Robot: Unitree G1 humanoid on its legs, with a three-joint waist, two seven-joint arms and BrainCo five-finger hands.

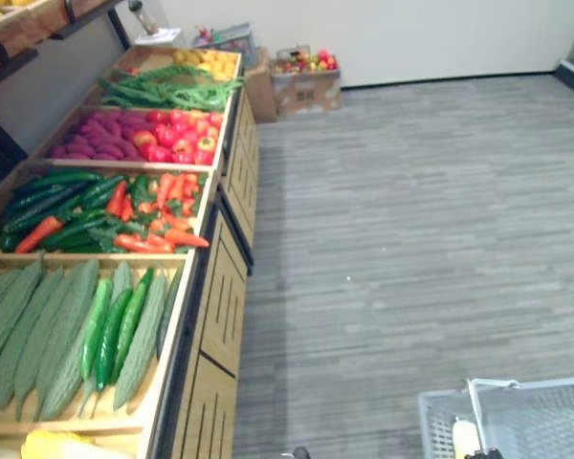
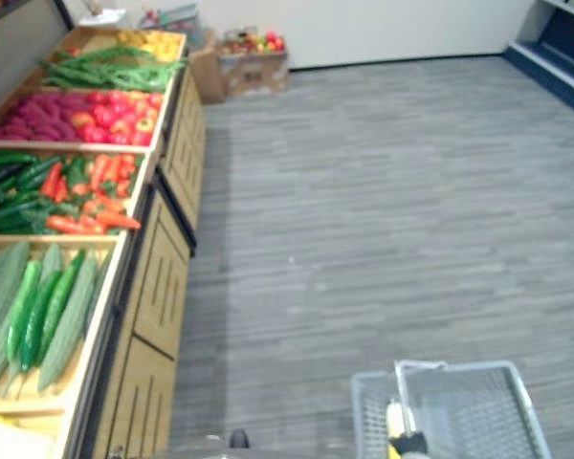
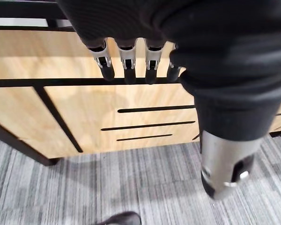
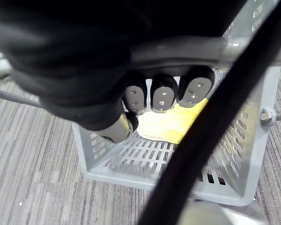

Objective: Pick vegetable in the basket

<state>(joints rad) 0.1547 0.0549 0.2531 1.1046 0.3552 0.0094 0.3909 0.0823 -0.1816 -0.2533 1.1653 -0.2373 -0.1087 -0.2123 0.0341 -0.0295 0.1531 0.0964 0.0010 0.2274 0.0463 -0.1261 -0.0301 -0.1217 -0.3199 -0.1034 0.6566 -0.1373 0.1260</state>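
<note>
The right hand (image 4: 107, 70) is curled round the handle (image 4: 187, 49) of a grey plastic basket (image 4: 253, 136), carrying it low at 5 o'clock in the head views. One yellow vegetable (image 4: 168, 124) already lies on the basket's floor, so at least one pick looks done. The left hand (image 3: 178, 28) hangs with relaxed, nearly straight fingers (image 3: 126, 58), holds nothing, and faces the front panel (image 3: 107, 117) of the stand. If more is wanted, I judge it must rise to the produce again.

The surface (image 1: 215, 287) is a long wooden display running from 8 to 11 o'clock, split into bins. The nearest holds something yellow, the next ridged gourds and cucumbers (image 1: 67, 325), the next carrots and peppers (image 1: 143, 210), then red and purple produce (image 1: 143, 139), green beans, and farthest yellow produce. Grey striped carpet (image 1: 411, 239) covers the floor. A cardboard box of fruit (image 1: 306, 81) stands at 12 o'clock against the white wall.
</note>
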